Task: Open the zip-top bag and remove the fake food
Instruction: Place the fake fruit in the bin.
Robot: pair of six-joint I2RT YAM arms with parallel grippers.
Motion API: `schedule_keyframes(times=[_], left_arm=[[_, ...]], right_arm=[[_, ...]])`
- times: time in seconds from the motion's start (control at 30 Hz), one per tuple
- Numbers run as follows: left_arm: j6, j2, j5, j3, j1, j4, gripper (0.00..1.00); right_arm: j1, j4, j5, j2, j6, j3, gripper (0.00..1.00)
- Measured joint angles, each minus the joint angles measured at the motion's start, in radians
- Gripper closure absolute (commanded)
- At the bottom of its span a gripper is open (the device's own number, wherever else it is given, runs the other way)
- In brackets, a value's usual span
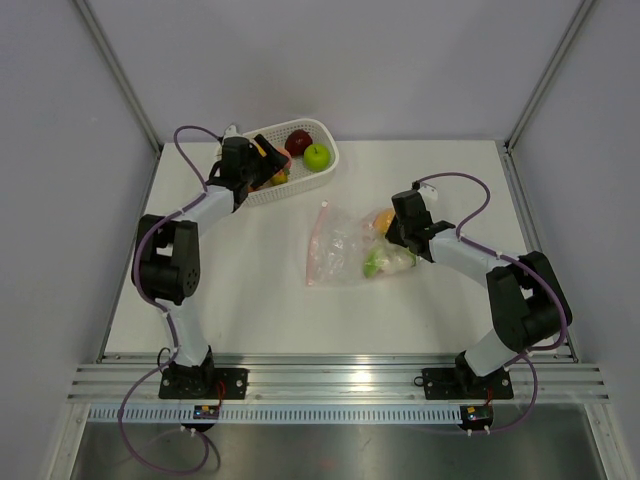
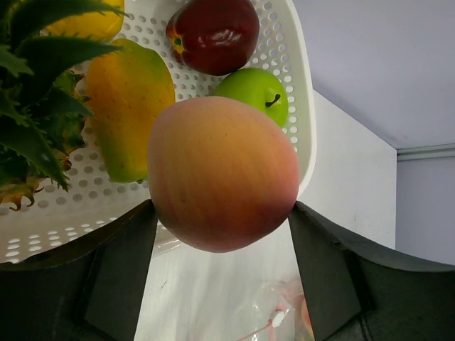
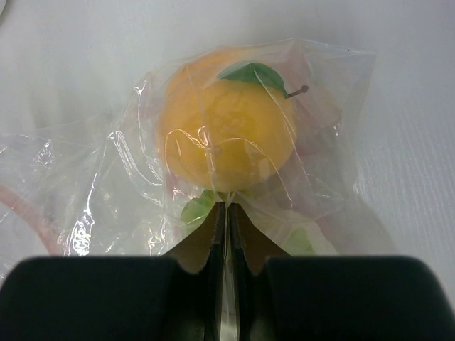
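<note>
Count: basket [image 2: 295, 85] ×1, zip-top bag [image 1: 335, 250] ×1. Out of bag, fake food totals 6 pcs: red apple [image 2: 213, 32] ×1, green apple [image 2: 254, 92] ×1, yellow-green pc [image 2: 128, 99] ×1, yellow pc ×1, pineapple [image 2: 32, 106] ×1, peach [image 2: 222, 174] ×1. Bag holds orange [image 3: 226, 135] ×1, green-white pc [image 1: 385, 262] ×1; others unclear.

Basket [image 2: 302, 121]: white, perforated dot grid. Peach [image 2: 222, 174]: pink-orange blush with faint streaks. Dark red apple [image 2: 213, 32] is glossy; green apple [image 2: 254, 96] is bright. Mango [image 2: 128, 106]: yellow fading to green. Pineapple [image 2: 35, 92] leaves: dark green. Zip-top bag [image 3: 92, 206]: clear, pink edge strip. Orange [image 3: 226, 135]: orange, green leaf.
</note>
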State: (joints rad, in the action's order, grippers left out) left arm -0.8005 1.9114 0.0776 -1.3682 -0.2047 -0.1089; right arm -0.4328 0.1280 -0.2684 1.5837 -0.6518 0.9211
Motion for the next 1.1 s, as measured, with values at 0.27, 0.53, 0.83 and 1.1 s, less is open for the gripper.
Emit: schedule_keyframes(times=[0.27, 0.53, 0.83, 1.1], left_arm=[[0.0, 0.001, 0.004, 0.0, 0.005, 0.008, 0.09], [-0.034, -0.143, 0.075, 0.164, 0.005, 0.005, 0.09], [-0.124, -0.438, 0.213, 0.452, -0.073, -0.051, 0.09], [-0.108, -0.578, 0.268, 0.675, -0.128, -0.148, 0.1]], right_arm=[[0.0, 0.0, 0.001, -0.002, 0.003, 0.0, 0.87], [0.0, 0.021, 0.03, -0.016, 0.025, 0.006, 0.8], [0.0, 0.034, 0.106, -0.063, 0.06, 0.007, 0.69], [0.0, 0.042, 0.156, -0.152, 0.078, 0.006, 0.44]])
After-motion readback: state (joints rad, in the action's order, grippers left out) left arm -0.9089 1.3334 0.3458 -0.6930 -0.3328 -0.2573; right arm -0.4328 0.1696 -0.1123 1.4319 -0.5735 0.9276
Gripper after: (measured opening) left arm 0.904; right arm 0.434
